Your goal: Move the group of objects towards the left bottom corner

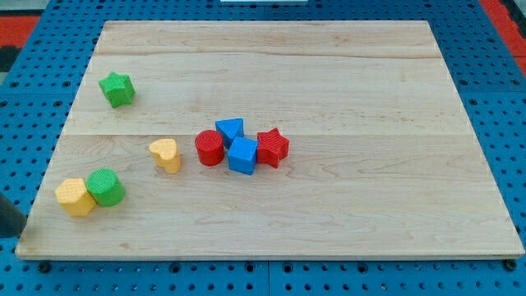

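A tight group sits near the board's middle: a red cylinder (pixel 209 148), a blue triangular block (pixel 231 130), a blue cube (pixel 242 155) and a red star (pixel 272 147), all touching or nearly so. A yellow heart-shaped block (pixel 166 154) lies just left of the group. A yellow hexagonal block (pixel 75 196) and a green cylinder (pixel 105 187) touch each other near the bottom left corner. A green star (pixel 117 89) lies at the upper left. My tip shows at the view's left edge.
The wooden board (pixel 345 214) lies on a blue perforated table (pixel 501 99). My dark tip is at the view's left edge, beside the board's bottom left corner.
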`<state>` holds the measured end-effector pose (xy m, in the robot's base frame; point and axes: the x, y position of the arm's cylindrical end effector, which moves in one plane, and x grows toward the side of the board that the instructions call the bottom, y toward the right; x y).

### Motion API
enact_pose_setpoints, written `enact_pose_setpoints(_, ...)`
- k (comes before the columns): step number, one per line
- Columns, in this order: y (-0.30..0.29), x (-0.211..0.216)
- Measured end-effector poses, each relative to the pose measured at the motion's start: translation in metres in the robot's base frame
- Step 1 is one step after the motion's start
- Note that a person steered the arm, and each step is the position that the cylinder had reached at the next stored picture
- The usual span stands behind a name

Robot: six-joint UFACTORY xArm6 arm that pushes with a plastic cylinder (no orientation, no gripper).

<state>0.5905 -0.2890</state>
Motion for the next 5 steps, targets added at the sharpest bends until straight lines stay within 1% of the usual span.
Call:
enact_pose_setpoints(2, 0.115, -0.051)
enact_pose_setpoints(3, 0.165, -0.034)
enact_pose_setpoints(4, 0.276, -0.054)
enact_pose_setpoints(5, 0.319, -0.121)
